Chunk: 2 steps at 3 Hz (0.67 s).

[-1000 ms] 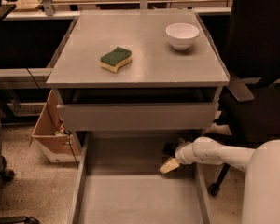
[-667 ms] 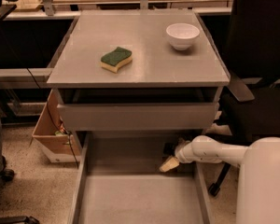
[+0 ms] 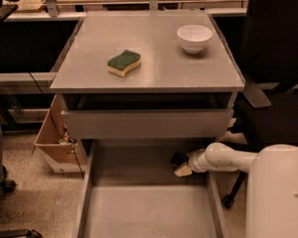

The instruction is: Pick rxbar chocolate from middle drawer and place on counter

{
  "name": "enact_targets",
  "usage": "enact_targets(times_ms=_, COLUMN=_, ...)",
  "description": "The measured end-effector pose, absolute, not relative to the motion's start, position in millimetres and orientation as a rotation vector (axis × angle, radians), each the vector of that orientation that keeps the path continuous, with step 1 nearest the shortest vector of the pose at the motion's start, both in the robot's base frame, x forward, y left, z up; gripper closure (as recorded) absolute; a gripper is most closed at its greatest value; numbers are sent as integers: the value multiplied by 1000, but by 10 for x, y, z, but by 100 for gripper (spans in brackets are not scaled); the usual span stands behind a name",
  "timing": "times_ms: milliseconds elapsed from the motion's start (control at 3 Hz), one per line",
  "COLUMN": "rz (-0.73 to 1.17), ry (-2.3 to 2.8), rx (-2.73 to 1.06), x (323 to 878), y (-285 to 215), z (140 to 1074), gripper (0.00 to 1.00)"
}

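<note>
End effector [image 3: 181,165] is located at the rear right corner of the middle drawer [image 3: 139,207], low over the floor and just under the closed upper drawer front [image 3: 146,124]. It is carried in from 3 o'clock by the single white arm [image 3: 223,160]. Its degree of opening cannot be told, nor whether anything is held.

A small dark shape is noted touching the tip at about 11 o'clock. This is judged to be the rxbar chocolate [image 3: 177,157]. Its long axis cannot be resolved, as too little of it is exposed. The rest of the drawer floor is seen bare toward 6 o'clock.

Key relation: the bar is judged to lie directly at the tip, slightly rearward and left, so little or no lateral travel is needed before a grasp. The tabletop [image 3: 154,43] lies at 12 o'clock from the end effector and above the upper drawer, so a lift clear of that front is required. A sponge [image 3: 124,63] and a white bowl [image 3: 194,37] are recorded on the tabletop, with free surface between them.

Against the frame one second back, the end effector is found shifted slightly toward 12 o'clock, deeper into the drawer. Sponge and bowl are unmoved.
</note>
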State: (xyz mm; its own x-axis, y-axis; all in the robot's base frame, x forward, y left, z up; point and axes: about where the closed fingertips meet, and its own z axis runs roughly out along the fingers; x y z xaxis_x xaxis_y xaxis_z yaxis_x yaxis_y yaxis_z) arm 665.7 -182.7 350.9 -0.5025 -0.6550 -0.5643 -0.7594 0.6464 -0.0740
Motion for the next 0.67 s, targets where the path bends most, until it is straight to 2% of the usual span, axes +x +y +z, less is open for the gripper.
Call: enact_targets(times_ms=667, rz=261, ry=2303, rx=-1108, x=6589, y=-1811, z=3627, gripper=100)
